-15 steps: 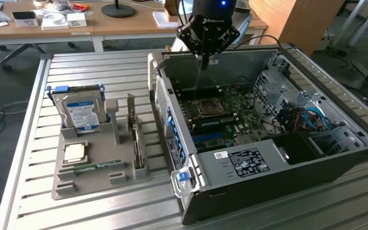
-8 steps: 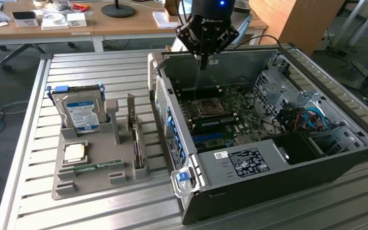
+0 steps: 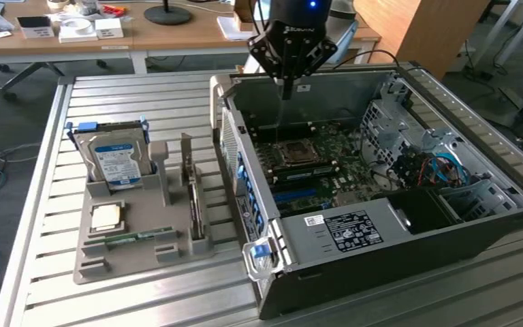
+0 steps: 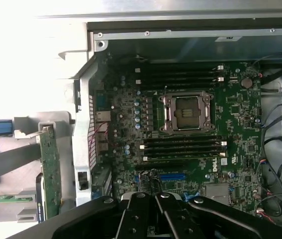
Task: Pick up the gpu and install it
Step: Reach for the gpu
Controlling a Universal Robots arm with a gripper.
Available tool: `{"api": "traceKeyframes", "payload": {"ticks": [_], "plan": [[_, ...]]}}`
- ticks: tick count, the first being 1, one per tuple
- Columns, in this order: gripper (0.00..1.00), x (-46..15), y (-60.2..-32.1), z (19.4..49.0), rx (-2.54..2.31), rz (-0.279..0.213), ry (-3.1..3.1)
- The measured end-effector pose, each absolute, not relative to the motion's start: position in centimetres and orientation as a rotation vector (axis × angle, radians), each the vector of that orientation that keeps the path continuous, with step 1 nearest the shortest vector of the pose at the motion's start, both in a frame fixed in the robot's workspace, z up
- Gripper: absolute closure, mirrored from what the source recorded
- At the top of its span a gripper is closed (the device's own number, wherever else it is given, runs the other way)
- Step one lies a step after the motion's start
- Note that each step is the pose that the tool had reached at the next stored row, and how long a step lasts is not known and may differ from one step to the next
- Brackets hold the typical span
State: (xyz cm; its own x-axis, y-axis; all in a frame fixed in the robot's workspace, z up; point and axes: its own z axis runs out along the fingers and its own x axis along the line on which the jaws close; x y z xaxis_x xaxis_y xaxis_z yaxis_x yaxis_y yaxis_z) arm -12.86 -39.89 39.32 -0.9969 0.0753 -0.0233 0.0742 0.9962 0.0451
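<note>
We see the claw (image 3: 286, 92) closed on itself with nothing between its fingers. It hangs above the open computer case (image 3: 479, 225), over the motherboard inside. In the wrist view its closed tips (image 4: 154, 199) point down at the green motherboard (image 4: 230, 109), on the side of the empty processor socket (image 4: 187, 112) where a blue slot lies.

The gpu (image 3: 191, 197) is not held. It stands on its long edge in a slot of the grey holder (image 3: 98, 262), which sits on the slatted bench towards the exterior view's left edge. The card is on the side of the holder closest to the case, just beside the case's outer wall but apart from it. From the wrist we see its green board (image 4: 48, 164) edge-on beyond that wall.

In the same holder we find a hard drive (image 3: 114, 160) propped upright, a square processor chip (image 3: 107, 216) lying flat, and a narrow memory stick (image 3: 139, 236) near the holder's front.
</note>
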Motion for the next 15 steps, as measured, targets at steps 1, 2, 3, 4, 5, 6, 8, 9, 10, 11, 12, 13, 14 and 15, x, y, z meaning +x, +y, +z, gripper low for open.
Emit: {"api": "traceKeyframes", "payload": {"ticks": [1, 2, 3, 4, 5, 6, 8, 9, 10, 11, 12, 13, 14, 15], "plan": [[0.89, -12.91, -39.88, 39.32, 0.117, 0.069, 3.114], [0.89, -12.94, -39.88, 39.32, 0.117, 0.069, 3.114], [0.89, -12.98, -39.88, 39.33, 0.117, 0.069, 3.114], [0.89, -13.04, -39.88, 39.32, 0.117, 0.069, 3.114], [0.89, -13.1, -39.89, 39.32, 0.117, 0.069, 3.114], [0.89, -13.16, -39.89, 39.32, 0.117, 0.069, 3.114], [0.89, -13.26, -39.88, 39.32, 0.117, 0.069, 3.114], [0.89, -13.3, -39.88, 39.32, 0.117, 0.069, 3.114], [0.89, -13.32, -39.88, 39.32, 0.116, 0.069, 3.114], [0.89, -13.36, -39.89, 39.32, 0.117, 0.069, 3.114], [0.89, -13.39, -39.88, 39.32, 0.117, 0.069, 3.114], [0.89, -13.42, -39.88, 39.32, 0.117, 0.069, 3.114], [0.89, -13.45, -39.88, 39.33, 0.117, 0.069, 3.114], [0.89, -13.47, -39.88, 39.33, 0.117, 0.069, 3.114]]}}
